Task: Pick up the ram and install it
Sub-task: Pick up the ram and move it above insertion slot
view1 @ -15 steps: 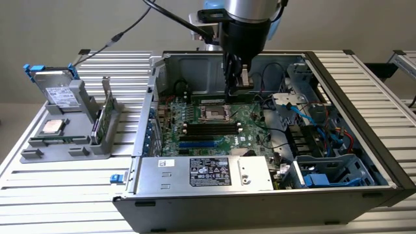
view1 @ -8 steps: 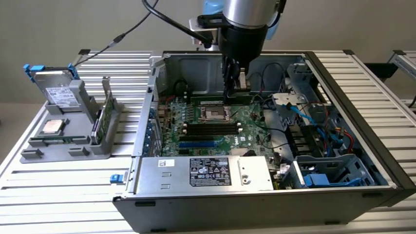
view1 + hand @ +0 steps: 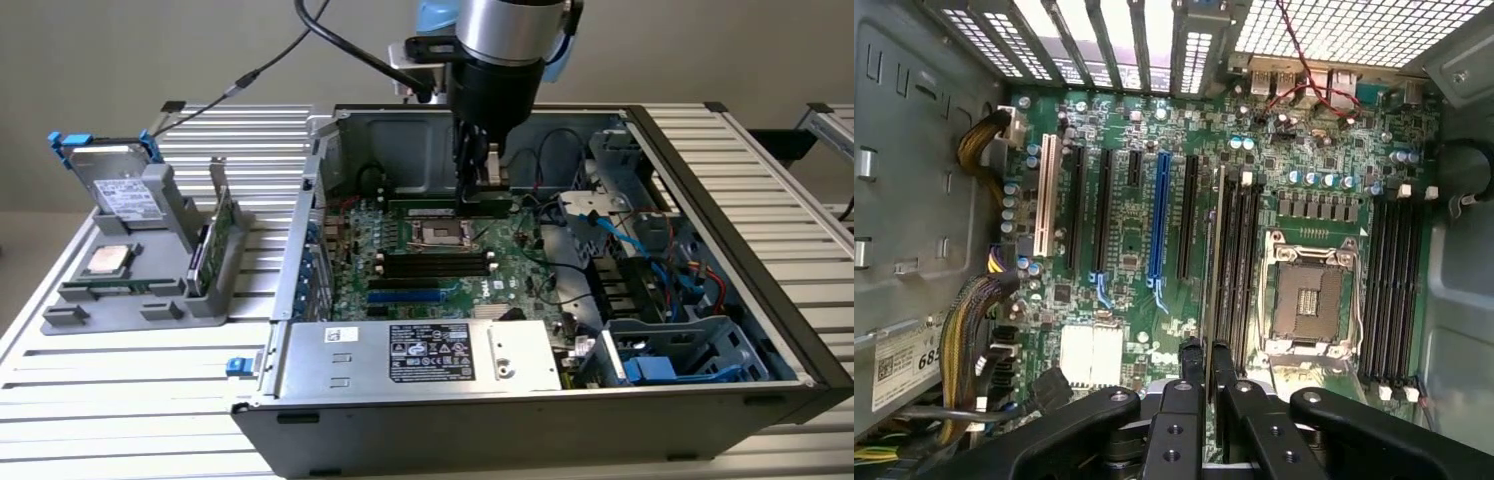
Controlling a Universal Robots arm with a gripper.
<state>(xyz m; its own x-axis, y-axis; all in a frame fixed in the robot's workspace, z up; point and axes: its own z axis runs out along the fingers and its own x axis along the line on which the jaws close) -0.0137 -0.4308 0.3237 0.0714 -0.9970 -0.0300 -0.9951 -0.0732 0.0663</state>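
Observation:
My gripper [image 3: 478,195] reaches down inside the open computer case [image 3: 747,240], above the middle of the motherboard [image 3: 507,270]. Its jaws are shut on the ram [image 3: 434,211], a thin green stick held level above the board, in front of the CPU socket [image 3: 435,236]. In the wrist view the ram [image 3: 1214,250] shows edge-on as a pale thin strip running out from between the black fingers [image 3: 1189,365] of the gripper [image 3: 1206,352]. It is held above the black memory slots [image 3: 1242,260] beside the socket [image 3: 1306,300]. It is not in a slot yet.
A grey holder [image 3: 80,310] at the exterior view's left carries a hard drive [image 3: 118,190], a processor [image 3: 107,260] and an upright green expansion card [image 3: 214,245]. The power supply [image 3: 414,355] fills the case's near side. Blue cables [image 3: 667,250] and a drive cage [image 3: 681,350] crowd its right.

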